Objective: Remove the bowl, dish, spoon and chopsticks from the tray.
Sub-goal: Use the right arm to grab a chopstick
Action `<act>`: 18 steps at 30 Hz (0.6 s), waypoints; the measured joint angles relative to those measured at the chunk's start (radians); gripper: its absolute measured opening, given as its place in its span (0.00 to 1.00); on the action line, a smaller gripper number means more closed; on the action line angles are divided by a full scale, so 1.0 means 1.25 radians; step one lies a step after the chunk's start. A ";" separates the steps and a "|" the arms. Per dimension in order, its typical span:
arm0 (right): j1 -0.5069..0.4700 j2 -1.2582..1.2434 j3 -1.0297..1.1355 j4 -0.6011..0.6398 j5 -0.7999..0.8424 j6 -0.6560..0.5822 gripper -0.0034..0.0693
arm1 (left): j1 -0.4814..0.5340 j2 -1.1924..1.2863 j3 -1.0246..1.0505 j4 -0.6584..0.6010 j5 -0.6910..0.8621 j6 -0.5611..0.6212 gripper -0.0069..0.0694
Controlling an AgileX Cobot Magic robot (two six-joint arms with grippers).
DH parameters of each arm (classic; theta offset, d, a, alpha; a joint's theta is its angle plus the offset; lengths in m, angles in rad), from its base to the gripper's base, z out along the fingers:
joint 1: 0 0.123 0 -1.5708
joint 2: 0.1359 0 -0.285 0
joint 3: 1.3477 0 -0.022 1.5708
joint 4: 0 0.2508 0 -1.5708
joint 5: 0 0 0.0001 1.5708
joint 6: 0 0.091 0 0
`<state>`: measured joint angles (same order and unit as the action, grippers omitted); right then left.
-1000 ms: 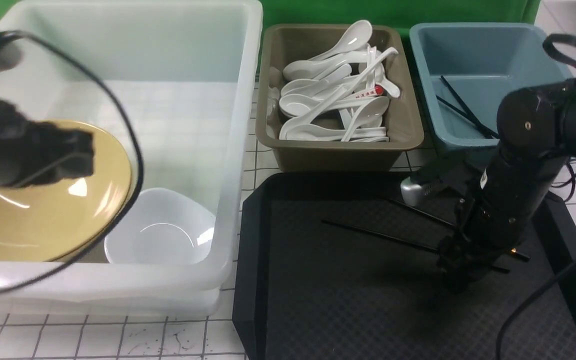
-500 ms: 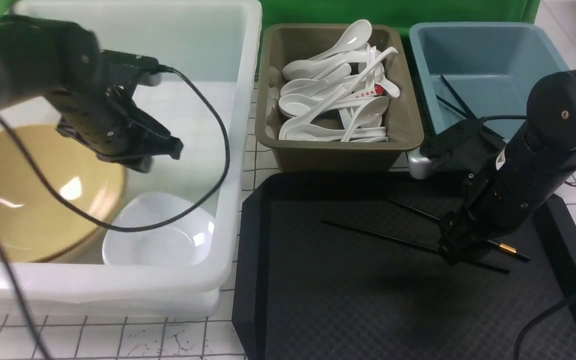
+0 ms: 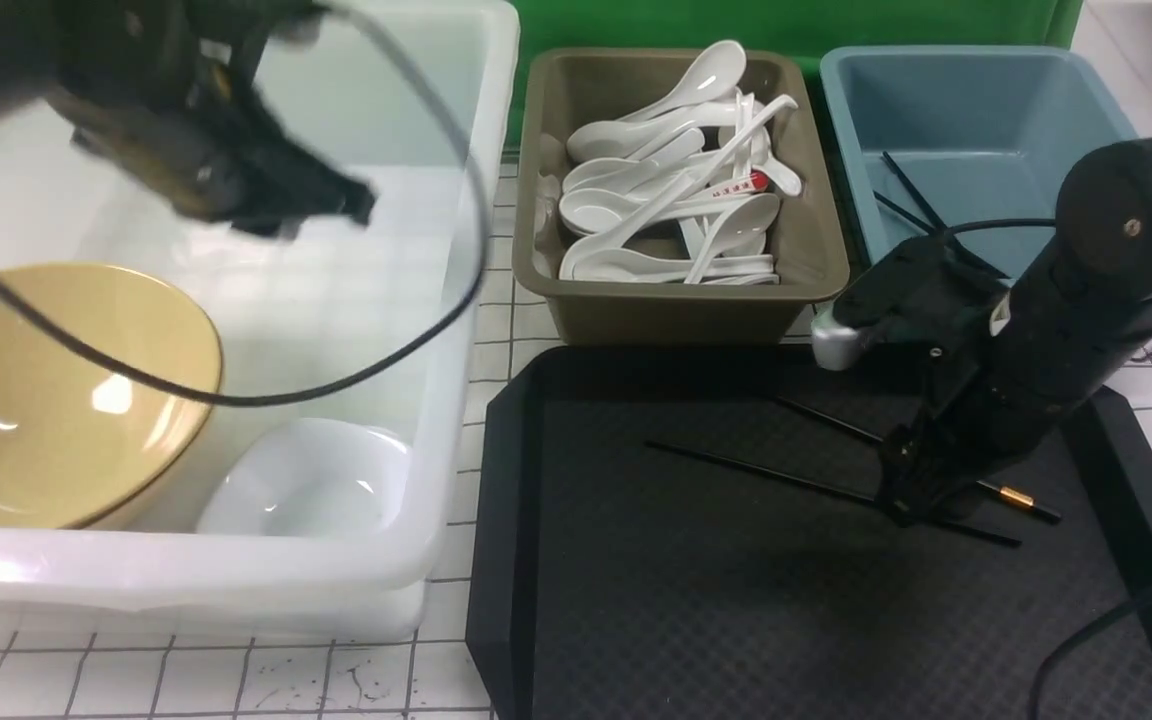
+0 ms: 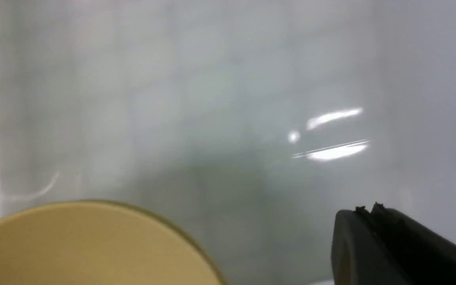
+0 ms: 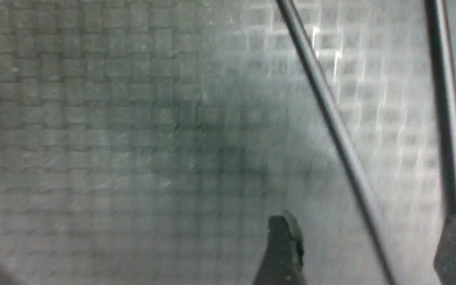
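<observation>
On the tray (image 3: 636,600), our right pincer (image 3: 911,508) sits low with its jaws apart astride one of the chopsticks (image 3: 766,474), and we fear that closing could catch only that stick, or roll it aside, leaving the other behind.

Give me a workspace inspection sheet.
Surface: white gridded tabletop, scuffed near edge.
Job's things: large mustard-yellow bowl and small white dish in translucent white tub; two thin black chopsticks on black textured tray; no spoon there.
Clutter: white soup spoons heaped in olive-brown tub; black sticks in blue tub.
Grippers: right gripper open, straddling one chopstick; left gripper blurred above white tub, state unclear.
Cables: black cable loops across white tub; second cable crosses tray's near right corner.
Surroundings: green backdrop.
</observation>
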<state>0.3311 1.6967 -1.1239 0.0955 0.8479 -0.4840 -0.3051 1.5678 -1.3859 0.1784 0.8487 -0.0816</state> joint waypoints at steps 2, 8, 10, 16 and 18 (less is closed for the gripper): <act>0.000 0.037 0.000 0.004 -0.038 -0.043 0.76 | -0.058 -0.091 0.018 -0.032 0.006 0.014 0.08; 0.016 0.122 -0.004 0.007 -0.096 -0.078 0.64 | -0.133 -0.270 0.143 -0.051 0.007 0.019 0.08; 0.017 0.132 -0.009 0.011 -0.102 -0.078 0.53 | -0.137 -0.328 0.205 -0.045 0.005 0.008 0.08; 0.039 0.108 -0.010 0.011 -0.002 -0.059 0.14 | -0.138 -0.488 0.387 0.049 -0.001 -0.076 0.08; 0.049 0.067 0.000 0.010 0.053 -0.042 0.14 | -0.138 -0.540 0.441 0.093 -0.003 -0.119 0.08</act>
<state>0.3930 1.7804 -1.1242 0.1081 0.9146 -0.5371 -0.4778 0.8934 -0.8342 0.2943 0.8451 -0.2304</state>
